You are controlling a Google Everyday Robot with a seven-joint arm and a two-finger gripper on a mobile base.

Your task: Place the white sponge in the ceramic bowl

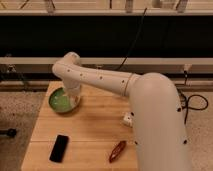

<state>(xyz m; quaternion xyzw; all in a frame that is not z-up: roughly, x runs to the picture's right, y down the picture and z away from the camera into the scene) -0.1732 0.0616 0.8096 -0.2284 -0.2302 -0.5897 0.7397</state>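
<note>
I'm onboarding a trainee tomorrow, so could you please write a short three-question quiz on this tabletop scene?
1. True or false: the gripper is over the ceramic bowl at the table's far left corner.
2. Which object lies nearest the table's front edge on the left? A) black phone B) red-brown object C) small white block
3. Fill in: the red-brown object lies to the ____ of the black phone in the camera view.

Key: 1 true; 2 A; 3 right.
</note>
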